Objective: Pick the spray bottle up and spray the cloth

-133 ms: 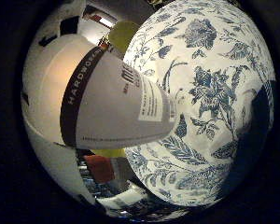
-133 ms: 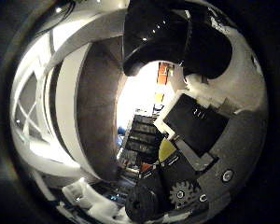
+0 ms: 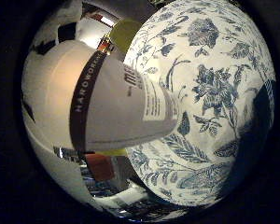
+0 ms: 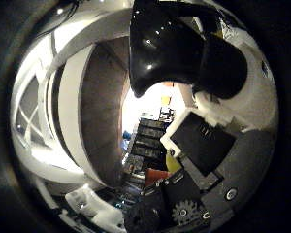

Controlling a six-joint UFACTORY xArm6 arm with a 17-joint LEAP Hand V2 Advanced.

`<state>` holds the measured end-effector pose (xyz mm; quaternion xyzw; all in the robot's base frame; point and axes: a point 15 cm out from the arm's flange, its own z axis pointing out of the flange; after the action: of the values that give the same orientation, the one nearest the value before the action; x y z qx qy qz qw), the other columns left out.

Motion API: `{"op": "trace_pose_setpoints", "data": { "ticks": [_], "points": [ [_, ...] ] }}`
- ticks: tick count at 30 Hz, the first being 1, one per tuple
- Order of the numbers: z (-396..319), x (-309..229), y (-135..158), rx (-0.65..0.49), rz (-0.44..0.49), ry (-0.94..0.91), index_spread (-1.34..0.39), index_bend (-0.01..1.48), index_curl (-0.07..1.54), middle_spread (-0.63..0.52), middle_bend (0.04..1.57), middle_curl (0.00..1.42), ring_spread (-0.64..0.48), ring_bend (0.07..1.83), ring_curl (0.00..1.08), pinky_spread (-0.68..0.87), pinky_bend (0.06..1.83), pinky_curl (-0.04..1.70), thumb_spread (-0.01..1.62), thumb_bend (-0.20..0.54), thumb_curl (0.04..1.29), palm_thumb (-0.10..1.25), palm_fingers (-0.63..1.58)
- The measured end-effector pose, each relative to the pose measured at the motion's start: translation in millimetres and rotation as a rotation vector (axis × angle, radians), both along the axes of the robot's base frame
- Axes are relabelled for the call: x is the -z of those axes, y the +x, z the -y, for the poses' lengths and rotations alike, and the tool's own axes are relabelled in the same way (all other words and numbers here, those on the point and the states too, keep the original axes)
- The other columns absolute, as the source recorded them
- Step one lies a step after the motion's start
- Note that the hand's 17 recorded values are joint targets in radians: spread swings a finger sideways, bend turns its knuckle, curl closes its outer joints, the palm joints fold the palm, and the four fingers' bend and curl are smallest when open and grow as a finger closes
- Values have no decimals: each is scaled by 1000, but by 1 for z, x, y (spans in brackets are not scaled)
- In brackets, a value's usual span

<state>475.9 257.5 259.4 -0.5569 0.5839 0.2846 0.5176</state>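
The thumb-side palm view is crowded with the hand: black and white fingers curl across in front of the camera and close round the pale body of the spray bottle, which sits hard against the palm. So the grasp is on, fingers wrapped round the bottle rather than spread. The little-finger-side view agrees: the bottle fills a large part of it, its white body with a dark band and a printed label tapering away from the palm, clearly very close. Beyond the bottle's far end lies a table covered in a white and blue flower pattern, and on it, towards the edge of what shows, a dark blue patch that looks to be the cloth, though only part of it is visible and it sits in shadow. The bottle's nozzle and trigger cannot be made out, and no spray can be seen. By this reading the pick-up is done and the bottle is being set down on the table; what remains is to let go of it.
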Motion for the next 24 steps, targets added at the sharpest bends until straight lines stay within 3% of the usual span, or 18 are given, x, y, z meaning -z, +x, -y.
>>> {"op": "trace_pose_setpoints", "data": {
  "ticks": [3, 6, 9, 13, 24],
  "points": [
    [-2, 1, -5, -27, -2, -9, -377, 265, 707, -169, 898, 612, -227, 1222, 663, -350, 963, 951, 851, -26, 685, 840, 224],
    [-2, -1, -5, -53, 14, -35, -366, 256, 628, -106, 750, 558, -168, 1042, 600, -145, 766, 891, 954, -36, 607, 783, -30],
    [0, 0, -6, -73, 24, -58, -323, 226, 547, -12, 591, 480, -50, 801, 497, 168, 634, 778, 998, -38, 529, 702, -52],
    [12, 1, -2, -71, 25, -81, -275, 176, 474, 59, 467, 418, 82, 637, 414, 375, 546, 649, 1013, -31, 467, 661, -1],
    [75, -3, 11, -20, 12, -130, -229, 155, 338, 102, 346, 365, 164, 533, 336, 447, 488, 472, 1019, -28, 394, 639, 81]
  ]
}}
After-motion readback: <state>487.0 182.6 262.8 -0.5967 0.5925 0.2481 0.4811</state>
